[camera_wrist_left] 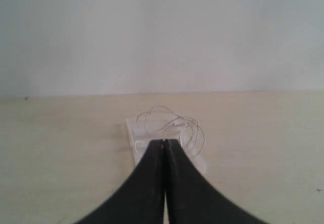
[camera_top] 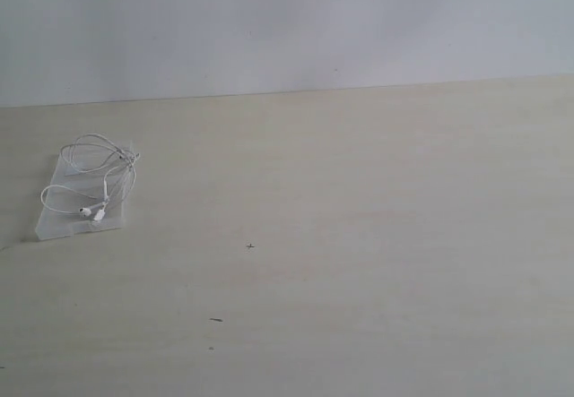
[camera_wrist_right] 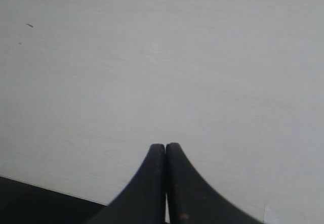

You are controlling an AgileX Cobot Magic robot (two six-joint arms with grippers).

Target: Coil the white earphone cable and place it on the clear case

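The left gripper [camera_wrist_left: 165, 142] has its two black fingers pressed together with nothing between them. Straight ahead of its tips the cable [camera_wrist_left: 172, 123] lies in loose loops on top of the case [camera_wrist_left: 132, 133], which sits flat on the table [camera_wrist_left: 263, 133]. The right gripper [camera_wrist_right: 165, 145] is pressed together the same way and holds nothing, with only pale tabletop ahead of its tips, while the exterior view shows the earbuds [camera_top: 91, 212] resting on the case.
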